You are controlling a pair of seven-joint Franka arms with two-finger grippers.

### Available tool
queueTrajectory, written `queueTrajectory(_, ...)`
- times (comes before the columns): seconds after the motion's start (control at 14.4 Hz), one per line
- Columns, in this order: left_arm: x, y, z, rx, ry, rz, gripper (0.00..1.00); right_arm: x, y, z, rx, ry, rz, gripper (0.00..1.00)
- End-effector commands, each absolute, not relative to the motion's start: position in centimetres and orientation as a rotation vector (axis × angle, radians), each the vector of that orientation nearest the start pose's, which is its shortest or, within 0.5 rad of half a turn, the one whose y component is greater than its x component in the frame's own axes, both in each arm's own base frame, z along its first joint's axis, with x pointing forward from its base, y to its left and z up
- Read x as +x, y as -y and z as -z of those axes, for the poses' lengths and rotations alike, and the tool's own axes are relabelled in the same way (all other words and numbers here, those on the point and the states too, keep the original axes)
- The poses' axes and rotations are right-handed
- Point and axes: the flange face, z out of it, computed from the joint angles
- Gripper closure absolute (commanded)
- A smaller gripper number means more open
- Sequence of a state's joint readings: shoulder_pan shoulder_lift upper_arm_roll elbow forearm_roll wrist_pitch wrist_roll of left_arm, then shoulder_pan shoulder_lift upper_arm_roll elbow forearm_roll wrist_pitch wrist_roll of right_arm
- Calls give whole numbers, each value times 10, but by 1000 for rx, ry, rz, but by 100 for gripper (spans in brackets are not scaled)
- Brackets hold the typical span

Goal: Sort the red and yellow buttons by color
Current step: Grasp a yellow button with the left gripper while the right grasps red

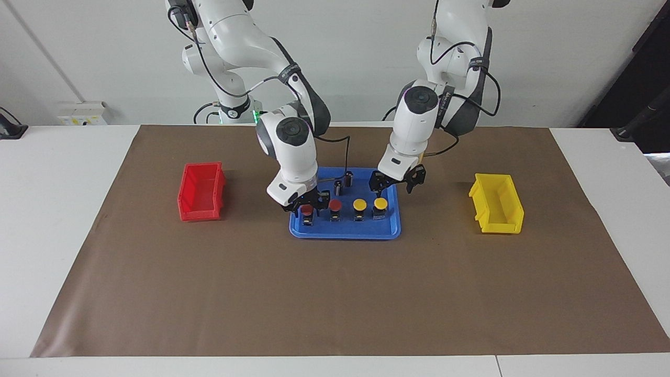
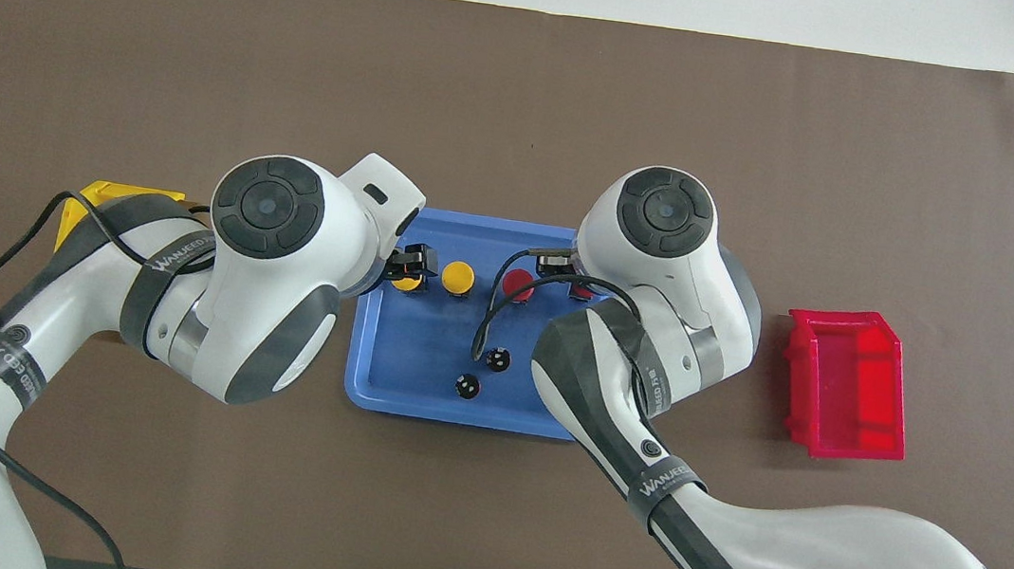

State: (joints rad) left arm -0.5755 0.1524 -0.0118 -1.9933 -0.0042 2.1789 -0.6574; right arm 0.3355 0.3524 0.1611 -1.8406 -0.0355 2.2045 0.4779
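Four buttons stand in a row in the blue tray [image 1: 345,233] [image 2: 417,403]. The two red buttons [image 1: 307,210] [image 1: 335,205] are toward the right arm's end, and the two yellow buttons [image 1: 359,204] [image 1: 380,202] toward the left arm's end. My right gripper [image 1: 306,203] is down around the outer red button. From overhead its wrist hides that button, and only the inner red button [image 2: 518,283] shows whole. My left gripper [image 1: 393,183] [image 2: 411,264] hangs open just above the outer yellow button [image 2: 407,284], beside the inner yellow button [image 2: 457,275].
Two dark cylinders [image 1: 338,187] [image 1: 348,178] stand in the tray nearer the robots. A red bin [image 1: 201,191] [image 2: 849,385] sits at the right arm's end of the brown mat. At the left arm's end is a yellow bin [image 1: 497,204] [image 2: 111,196].
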Motion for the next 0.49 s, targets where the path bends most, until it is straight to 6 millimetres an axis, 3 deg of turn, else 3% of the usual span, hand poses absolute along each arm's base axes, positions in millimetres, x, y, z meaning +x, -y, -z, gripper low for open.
queueTrajectory(0.0,484,330,-375,-3178,140,50,0,552,-294,-342,-3104,79,14,46)
queueTrajectory(0.21,487,337,-364,-3183,163,63,0,547,-292,-338,-3110,85,0,58)
queueTrajectory(0.42,488,337,-363,-3187,166,74,3,551,-290,-343,-3108,77,9,77)
